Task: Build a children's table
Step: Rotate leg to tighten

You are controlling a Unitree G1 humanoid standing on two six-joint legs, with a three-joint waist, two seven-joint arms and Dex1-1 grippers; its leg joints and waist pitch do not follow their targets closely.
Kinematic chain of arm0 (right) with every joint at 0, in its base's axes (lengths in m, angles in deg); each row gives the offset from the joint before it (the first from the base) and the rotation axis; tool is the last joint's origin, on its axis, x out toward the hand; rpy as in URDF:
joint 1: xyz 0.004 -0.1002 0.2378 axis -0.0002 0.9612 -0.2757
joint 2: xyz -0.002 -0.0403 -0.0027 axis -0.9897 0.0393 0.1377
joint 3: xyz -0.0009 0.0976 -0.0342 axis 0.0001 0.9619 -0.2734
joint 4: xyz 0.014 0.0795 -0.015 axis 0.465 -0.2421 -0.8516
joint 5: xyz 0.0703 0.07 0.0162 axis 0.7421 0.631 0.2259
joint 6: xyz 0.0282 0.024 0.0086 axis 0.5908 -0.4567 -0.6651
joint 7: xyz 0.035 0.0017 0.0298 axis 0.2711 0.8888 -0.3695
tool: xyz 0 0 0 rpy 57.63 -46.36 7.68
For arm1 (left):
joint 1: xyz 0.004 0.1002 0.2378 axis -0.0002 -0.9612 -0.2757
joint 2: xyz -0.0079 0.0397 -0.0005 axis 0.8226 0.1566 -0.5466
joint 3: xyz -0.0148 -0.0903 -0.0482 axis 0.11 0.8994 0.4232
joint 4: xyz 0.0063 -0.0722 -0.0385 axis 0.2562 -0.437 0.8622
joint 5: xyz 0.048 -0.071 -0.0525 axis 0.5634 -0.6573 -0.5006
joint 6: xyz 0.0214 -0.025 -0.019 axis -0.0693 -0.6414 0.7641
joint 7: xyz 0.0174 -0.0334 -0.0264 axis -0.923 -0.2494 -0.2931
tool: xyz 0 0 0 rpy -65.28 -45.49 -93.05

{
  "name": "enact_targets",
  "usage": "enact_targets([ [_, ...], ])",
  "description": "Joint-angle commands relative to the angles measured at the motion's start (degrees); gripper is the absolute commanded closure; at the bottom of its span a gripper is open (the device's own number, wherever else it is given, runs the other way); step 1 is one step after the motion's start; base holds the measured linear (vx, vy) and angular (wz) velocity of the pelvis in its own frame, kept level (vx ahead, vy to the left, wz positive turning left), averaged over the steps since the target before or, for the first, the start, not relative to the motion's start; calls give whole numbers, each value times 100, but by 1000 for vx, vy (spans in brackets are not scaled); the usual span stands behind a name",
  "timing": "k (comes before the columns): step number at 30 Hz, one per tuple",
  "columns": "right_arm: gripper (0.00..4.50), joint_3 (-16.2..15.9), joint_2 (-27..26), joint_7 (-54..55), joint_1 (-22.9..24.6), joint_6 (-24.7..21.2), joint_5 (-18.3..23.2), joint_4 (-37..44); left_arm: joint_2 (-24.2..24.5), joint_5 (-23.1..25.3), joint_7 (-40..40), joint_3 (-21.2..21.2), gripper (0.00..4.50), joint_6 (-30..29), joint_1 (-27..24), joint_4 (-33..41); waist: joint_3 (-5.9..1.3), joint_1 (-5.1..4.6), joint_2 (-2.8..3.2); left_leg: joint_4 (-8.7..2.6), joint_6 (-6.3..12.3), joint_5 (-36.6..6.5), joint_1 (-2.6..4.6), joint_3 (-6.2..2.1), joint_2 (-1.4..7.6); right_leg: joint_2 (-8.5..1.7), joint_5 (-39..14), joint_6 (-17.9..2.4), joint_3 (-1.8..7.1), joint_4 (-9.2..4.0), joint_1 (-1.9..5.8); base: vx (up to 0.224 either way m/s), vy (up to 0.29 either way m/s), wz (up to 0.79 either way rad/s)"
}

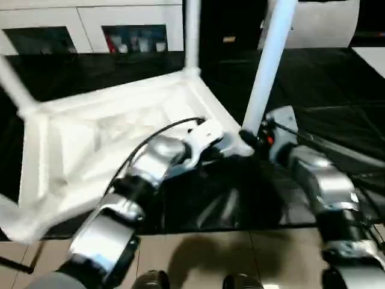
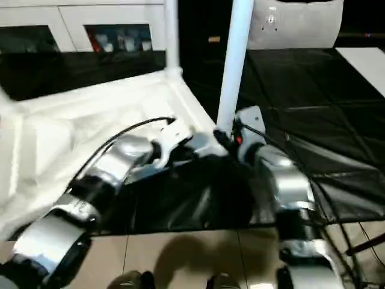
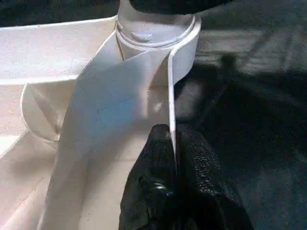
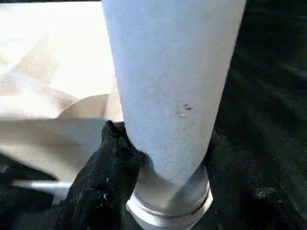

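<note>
The children's table (image 1: 90,138) lies upside down on the black-covered worktable (image 1: 337,90), ribbed underside up. White legs stand in its far corner (image 1: 192,36), its left corner (image 1: 12,84) and its near right corner (image 1: 271,60). My left gripper (image 3: 171,139) is shut on the thin rim of the top, just beside the near right corner socket (image 3: 153,33). My right gripper (image 4: 168,158) is closed around that corner's leg (image 4: 172,86) close to its base, with a black finger (image 4: 105,163) pressed against its side. In the head views both grippers meet at this corner (image 1: 243,144).
White cabinets with glass doors (image 1: 132,36) stand behind the worktable. A white object (image 1: 325,24) sits at the back right. Tiled floor (image 1: 240,253) shows along the worktable's near edge, under my forearms. A black cable (image 1: 162,129) loops over my left arm.
</note>
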Motion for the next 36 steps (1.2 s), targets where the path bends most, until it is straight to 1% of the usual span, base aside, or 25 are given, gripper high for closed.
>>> enact_targets([
  [1, 257, -238, -267, 31, 37, -111, 3, -336, -367, -83, 40, -137, 450, 87, 188, 132, -423, 40, -74, -380, 378, -1065, 107, -205, 308, -397, -995, -1232, 272, -491, 257, 0, 0, 0],
  [2, 224, -189, -302, -32, 27, -78, 50, -330, -371, -76, 9, -133, 450, 63, 186, 124, -423, 54, -43, -373, 455, -966, 92, -207, 308, -406, -808, -1292, 266, -470, 269, 0, 0, 0],
  [3, 224, -161, -319, -75, 26, -30, 74, -318, -361, -68, 5, -138, 450, 63, 178, 118, -422, 46, -54, -373, 489, -954, 87, -201, 308, -400, -755, -1312, 262, -473, 274, 0, 0, 0],
  [4, 190, -135, -316, -163, 44, 50, 115, -288, -328, -57, 24, -151, 450, 81, 157, 114, -423, 54, -60, -373, 525, -962, 98, -201, 314, -400, -725, -1344, 256, -471, 276, 0, 0, 0],
  [7, 177, -204, -243, -338, 97, 189, 113, -242, -277, -39, 63, -173, 450, 136, 129, 109, -395, 54, -60, -397, 501, -1135, 110, -206, 333, -403, -1009, -1335, 253, -499, 268, 0, 0, 0],
  [8, 163, -180, -181, -410, 127, 252, 136, -233, -225, -39, 117, -175, 450, 200, 100, 122, -386, 50, -73, -401, 489, -1175, 108, -203, 333, -403, -1076, -1317, 255, -512, 266, 0, 0, 0],
  [9, 150, -119, -23, -581, 187, 423, 203, -219, -91, -47, 303, -194, 450, 391, 30, 148, -395, 66, -62, -409, 472, -1168, 119, -214, 347, -405, -1061, -1299, 257, -508, 270, 0, 0, 0],
  [10, 142, -105, 12, -627, 201, 456, 223, -211, -57, -43, 345, -203, 450, 424, 15, 151, -399, 69, -67, -404, 492, -1154, 116, -208, 342, -402, -1005, -1297, 259, -508, 277, 0, 0, 0],
  [11, 142, -86, 65, -704, 220, 500, 245, -199, -11, -33, 391, -217, 450, 462, -1, 148, -410, 66, -58, -405, 529, -1062, 113, -209, 350, -401, -823, -1342, 257, -481, 278, 0, 0, 0],
  [12, 131, -56, 144, -822, 249, 563, 279, -180, 59, -24, 470, -237, 450, 535, -26, 144, -422, 76, -62, -395, 543, -994, 117, -209, 350, -402, -702, -1361, 255, -472, 286, 0, 0, 0],
  [13, 119, 19, 341, -1148, 322, 672, 371, -127, 211, -18, 661, -269, 450, 667, -80, 133, -426, 76, -65, -383, 629, -880, 93, -208, 339, -408, -472, -1412, 253, -449, 303, 0, 0, 0],
  [14, 107, 36, 407, -1258, 344, 697, 391, -113, 255, -17, 712, -275, 450, 692, -93, 127, -435, 92, -66, -366, 715, -773, 96, -200, 350, -414, -233, -1460, 256, -426, 312, 0, 0, 0],
  [16, 100, 39, 678, -1647, 422, 871, 391, -79, 409, -43, 1010, -318, 450, 858, -151, 122, -445, 100, -66, -349, 827, -677, 84, -194, 346, -414, -32, -1537, 242, -404, 316, 0, 0, 0],
  [17, 95, 13, 867, -1883, 461, 991, 364, -63, 517, -38, 1233, -378, 450, 999, -180, 116, -435, 118, -7, -346, 868, -615, 80, -199, 355, -411, 51, -1580, 236, -384, 307, 0, 0, 0],
  [18, 81, -3, 961, -2002, 475, 1053, 355, -64, 571, -26, 1338, -411, 450, 1072, -188, 103, -434, 125, -30, -341, 887, -662, 87, -188, 363, -395, 65, -1589, 231, -389, 299, 0, 0, 0],
  [19, 62, -3, 961, -2002, 475, 1053, 355, -64, 571, -26, 1338, -411, 450, 1072, -188, 103, -429, 132, -36, -342, 889, -685, 83, -185, 364, -397, 48, -1600, 231, -388, 302, 0, 0, 0],
  [21, 58, -60, 1219, -2460, 534, 1089, 437, 18, 702, -28, 1654, -485, 450, 1263, -197, 74, -415, 181, -17, -355, 835, -855, 100, -182, 381, -404, -261, -1588, 227, -417, 291, 0, 0, 0],
  [23, 58, -96, 1350, -2699, 563, 1091, 506, 68, 765, -69, 1866, -515, 450, 1495, -213, 64, -410, 223, -19, -364, 779, -953, 115, -183, 391, -408, -413, -1568, 234, -432, 286, 0, 0, 0],
  [26, 58, -229, 1690, -3497, 624, 1230, 661, 139, 926, -177, 2384, -576, 450, 2117, -242, 29, -422, 249, -29, -361, 767, -910, 101, -186, 400, -412, -287, -1576, 237, -402, 294, 0, 0, 0],
  [28, 58, -263, 1759, -3714, 639, 1273, 707, 143, 955, -177, 2441, -593, 450, 2240, -233, -1, -422, 263, -33, -355, 809, -906, 94, -183, 399, -417, -218, -1582, 238, -394, 295, 0, 0, 0],
  [29, 58, -324, 1849, -4086, 649, 1303, 800, 118, 1030, -203, 2716, -660, 450, 2448, -247, -13, -431, 274, -32, -351, 832, -895, 100, -183, 402, -424, -215, -1594, 237, -393, 291, 0, 0, 0],
  [31, 58, -351, 1878, -4242, 639, 1302, 831, 88, 1070, -249, 2944, -692, 450, 2492, -272, 16, -422, 286, -31, -356, 825, -930, 93, -183, 408, -431, -330, -1589, 237, -402, 288, 0, 0, 0],
  [33, 86, -383, 1911, -4391, 625, 1265, 871, 59, 1120, -310, 3222, -735, 450, 2466, -309, 83, -441, 311, -3, -361, 762, -951, 109, -193, 419, -432, -389, -1621, 233, -392, 285, 0, 0, 0],
  [35, 86, -489, 1989, -4685, 616, 1172, 937, 43, 1158, -327, 3379, -768, 450, 2594, -346, 119, -450, 316, -4, -361, 734, -964, 114, -193, 424, -431, -328, -1652, 233, -385, 286, 0, 0, 0],
  [36, 103, -544, 2023, -4809, 623, 1127, 963, 48, 1165, -322, 3413, -780, 450, 2662, -355, 119, -451, 317, -28, -359, 752, -944, 105, -189, 422, -429, -258, -1670, 236, -382, 294, 0, 0, 0],
])
